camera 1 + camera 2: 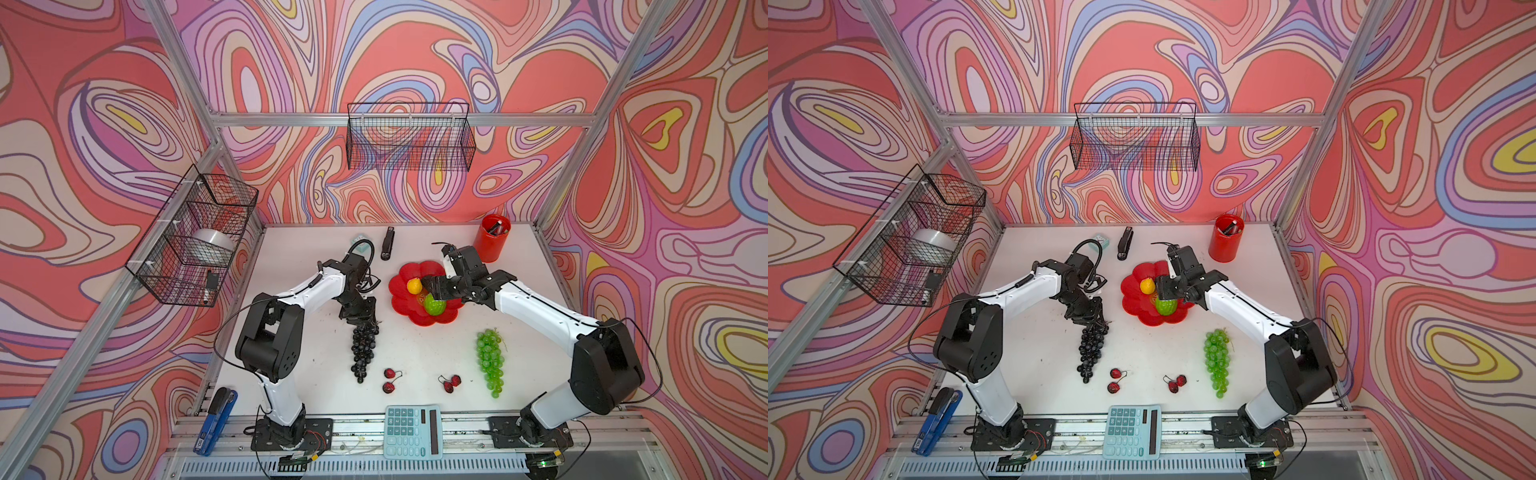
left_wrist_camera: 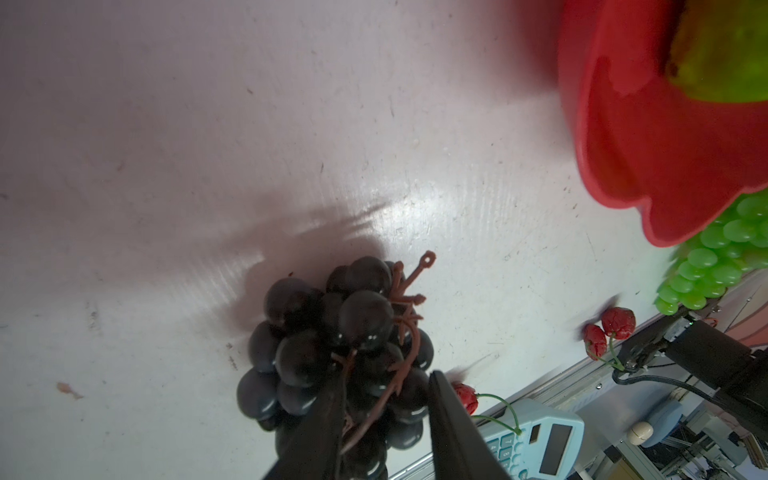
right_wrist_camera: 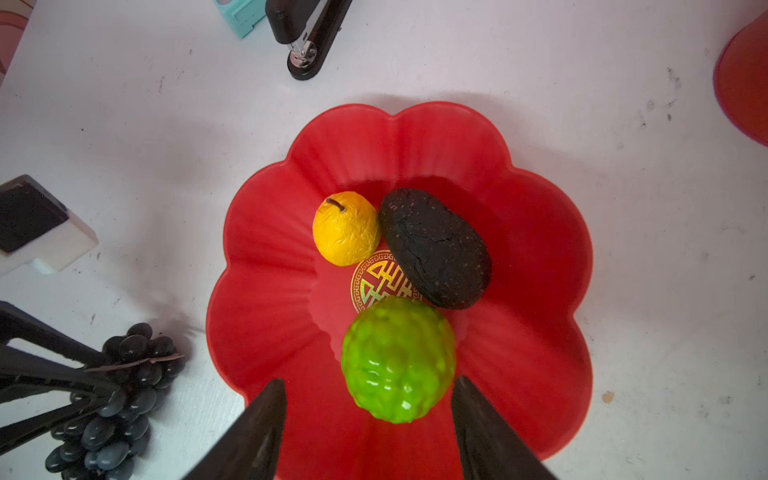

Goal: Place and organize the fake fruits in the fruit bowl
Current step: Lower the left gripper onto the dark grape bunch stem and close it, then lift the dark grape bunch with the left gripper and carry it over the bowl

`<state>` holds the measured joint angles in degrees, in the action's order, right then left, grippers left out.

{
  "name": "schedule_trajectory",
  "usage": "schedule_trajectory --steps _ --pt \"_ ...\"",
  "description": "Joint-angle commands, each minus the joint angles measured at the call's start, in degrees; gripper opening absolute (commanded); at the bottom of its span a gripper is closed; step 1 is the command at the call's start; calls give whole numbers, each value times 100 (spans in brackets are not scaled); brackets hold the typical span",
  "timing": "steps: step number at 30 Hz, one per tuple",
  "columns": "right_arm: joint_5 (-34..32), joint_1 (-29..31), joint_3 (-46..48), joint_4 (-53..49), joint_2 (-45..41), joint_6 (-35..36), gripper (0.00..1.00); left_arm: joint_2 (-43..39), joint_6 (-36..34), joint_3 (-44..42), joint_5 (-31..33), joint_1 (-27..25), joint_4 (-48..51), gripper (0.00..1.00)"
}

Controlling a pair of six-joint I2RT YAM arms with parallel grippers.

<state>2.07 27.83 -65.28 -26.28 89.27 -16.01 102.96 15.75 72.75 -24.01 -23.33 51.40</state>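
- Dark purple grape bunch [image 1: 365,353], left of centre, lies on the table [image 1: 299,249], not yet bowled. My left gripper [image 1: 368,321] straddles its stem; I cannot tell if it grips.
- Cherry pair [image 1: 389,387] and second cherry pair [image 1: 452,382], lower centre, wait.
- Fruit bowl [image 3: 270,249], right of centre, holds yellow-orange ball [image 3: 346,228], avocado [image 3: 434,249] and lime-green fruit [image 3: 398,359]. My right gripper [image 3: 369,381] hangs open above, seemingly covering the avocado in both top views.
- Green grape bunch [image 1: 490,361], lower right, waits.

White table [image 1: 424,353] (fruit bowl [image 1: 404,306], stapler [image 1: 387,244])

We list: left arm [image 1: 303,291], right arm [image 1: 536,311], both with white shells, black joints, tapered black fingers [image 3: 257,432], looped cables [image 1: 360,242] and black base plates [image 1: 322,428].
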Motion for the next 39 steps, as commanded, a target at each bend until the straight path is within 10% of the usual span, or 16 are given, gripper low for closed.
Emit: schedule_trajectory --steps 1,20,39 --pt "66 21 88 114 -25 -42 66 -26 64 -20 105 -108 283 38" --pt "-13 20 92 55 -66 36 66 -92 233 200 569 -145 198 0" --pt "-193 -98 17 452 -462 169 67 -638 486 2738 990 -664 2260 0"
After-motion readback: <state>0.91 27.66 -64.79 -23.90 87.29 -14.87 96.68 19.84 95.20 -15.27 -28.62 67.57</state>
